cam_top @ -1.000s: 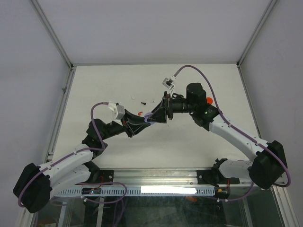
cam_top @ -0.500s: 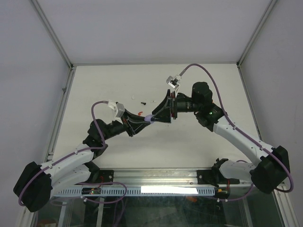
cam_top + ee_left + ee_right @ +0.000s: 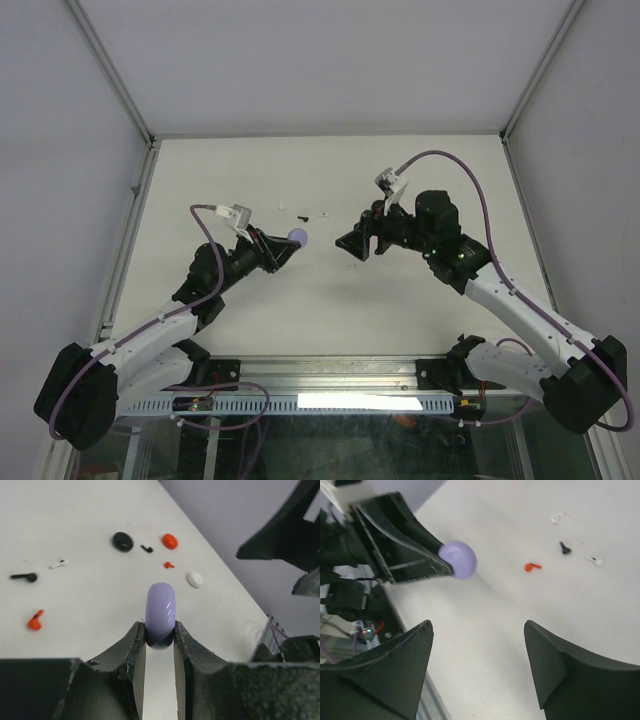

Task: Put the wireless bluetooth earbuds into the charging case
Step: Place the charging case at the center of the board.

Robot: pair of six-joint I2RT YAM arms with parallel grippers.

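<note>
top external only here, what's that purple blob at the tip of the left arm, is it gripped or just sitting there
Observer: Gripped. The left wrist view shows the left gripper shut on the lavender case, clamped edge-on between both fingers and held above the table.
Operator: is the right one carrying anything
Observer: No. In the right wrist view the right gripper stands open with nothing between its fingers, facing the case.
Operator: any red bud around, can't see one
Observer: Yes, a red earbud lies loose on the table, apart from the black earbud and the white earbud.
</note>
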